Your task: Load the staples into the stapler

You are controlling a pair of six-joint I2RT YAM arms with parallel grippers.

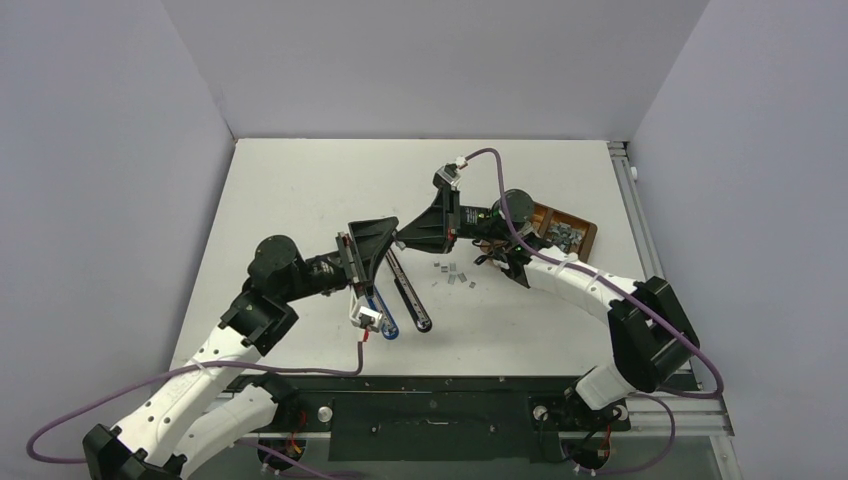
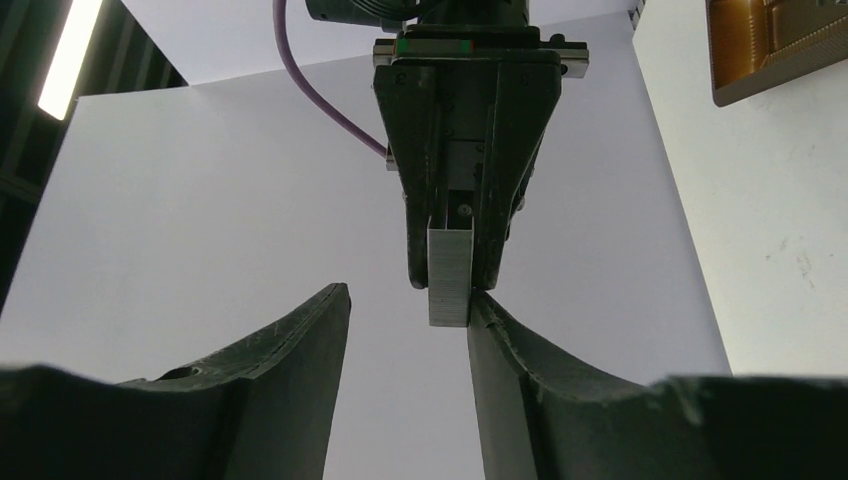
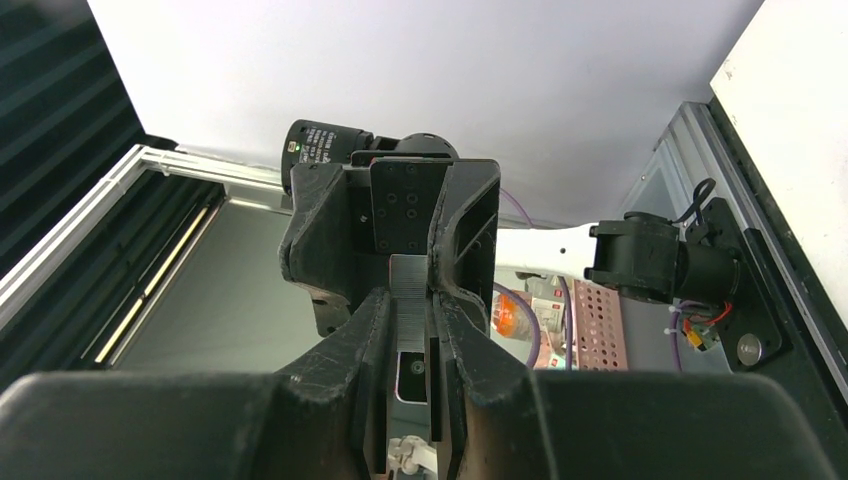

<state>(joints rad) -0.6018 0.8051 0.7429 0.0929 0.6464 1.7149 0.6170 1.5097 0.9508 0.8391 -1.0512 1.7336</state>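
Left jaws are seen apart, one finger (image 2: 510, 370) right beside the strip of staples (image 2: 449, 275). That strip is held up over the tabletop (image 1: 300, 200), clamped in the right jaws. It is judged light, stiff and easily snapped, so it should be gripped gently by its flat sides

Brushed silver metal staples (image 2: 449, 275), scuffed matt black plastic left tool (image 2: 408, 297)
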